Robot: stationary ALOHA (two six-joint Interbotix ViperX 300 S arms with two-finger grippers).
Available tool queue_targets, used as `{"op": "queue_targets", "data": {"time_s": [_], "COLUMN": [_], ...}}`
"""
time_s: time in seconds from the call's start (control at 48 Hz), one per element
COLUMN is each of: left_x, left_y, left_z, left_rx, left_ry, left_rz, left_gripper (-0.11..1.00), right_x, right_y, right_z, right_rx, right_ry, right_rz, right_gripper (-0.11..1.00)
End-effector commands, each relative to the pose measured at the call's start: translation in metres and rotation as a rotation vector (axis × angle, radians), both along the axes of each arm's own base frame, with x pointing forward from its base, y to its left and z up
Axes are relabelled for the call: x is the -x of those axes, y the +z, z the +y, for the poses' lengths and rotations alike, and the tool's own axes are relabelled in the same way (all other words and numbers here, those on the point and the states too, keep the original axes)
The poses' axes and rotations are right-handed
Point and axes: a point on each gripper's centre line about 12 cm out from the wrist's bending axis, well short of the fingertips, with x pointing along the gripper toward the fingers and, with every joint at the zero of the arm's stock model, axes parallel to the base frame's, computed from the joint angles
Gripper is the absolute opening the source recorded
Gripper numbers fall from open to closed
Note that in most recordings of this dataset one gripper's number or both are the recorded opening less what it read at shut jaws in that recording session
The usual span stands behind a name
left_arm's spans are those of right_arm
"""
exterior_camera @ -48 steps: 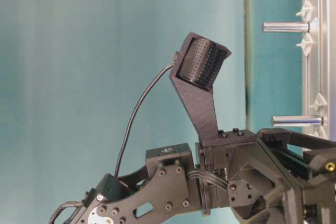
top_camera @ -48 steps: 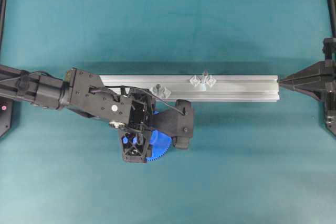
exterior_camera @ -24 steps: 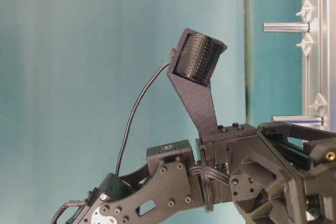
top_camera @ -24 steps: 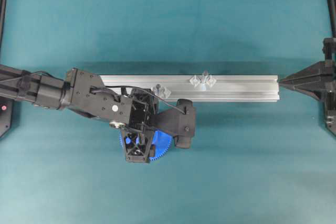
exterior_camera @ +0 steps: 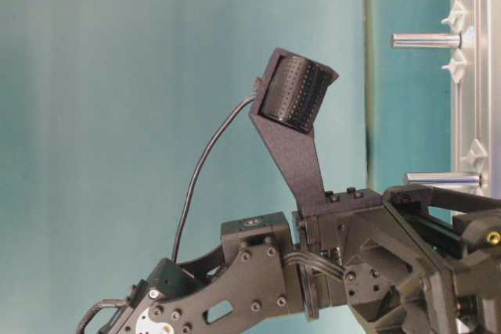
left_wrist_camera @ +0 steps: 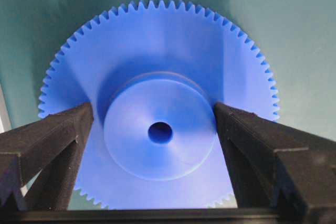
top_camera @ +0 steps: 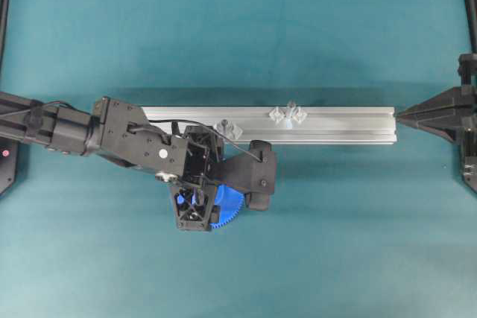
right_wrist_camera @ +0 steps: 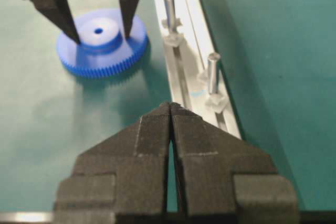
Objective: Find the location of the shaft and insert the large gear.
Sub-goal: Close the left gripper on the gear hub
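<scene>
Just off the front edge of the metal rail (top_camera: 328,126), toward its left end, the large gear (left_wrist_camera: 157,129) lies flat on the green bench (top_camera: 335,243). Around its raised hub stands the left claw (left_wrist_camera: 153,124), spread wide, one finger (left_wrist_camera: 58,140) on each side; whether the tips touch the hub is unclear. On the rail, near its middle, the shaft (top_camera: 291,106) stands upright between two clear pieces. A second pin (top_camera: 223,124) stands nearer the gear. At the rail's right end, the right claw (right_wrist_camera: 171,109) is pressed shut, empty.
</scene>
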Motion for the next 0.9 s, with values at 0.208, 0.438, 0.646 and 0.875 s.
{"op": "queue_targets", "data": {"time_s": [0.208, 0.438, 0.646, 0.875], "left_x": [-0.005, -0.004, -0.004, -0.003], "left_y": [0.017, 0.015, 0.008, 0.006], "left_z": [0.0, 0.0, 0.0, 0.001], "left_rx": [0.004, 0.002, 0.0, 0.001], "left_ry": [-0.001, -0.001, 0.0, 0.003], "left_rz": [-0.044, -0.031, -0.02, -0.02], "left_gripper": [0.89, 0.89, 0.89, 0.88], "right_x": [-0.002, -0.002, -0.002, -0.002], "right_y": [0.003, 0.003, 0.004, 0.004], "right_z": [-0.001, -0.001, -0.001, -0.001], "right_rx": [-0.011, -0.011, -0.011, -0.011], "right_ry": [-0.007, -0.007, -0.007, -0.007], "right_rz": [-0.006, -0.006, -0.01, -0.009], "right_gripper": [0.0, 0.0, 0.0, 0.0]}}
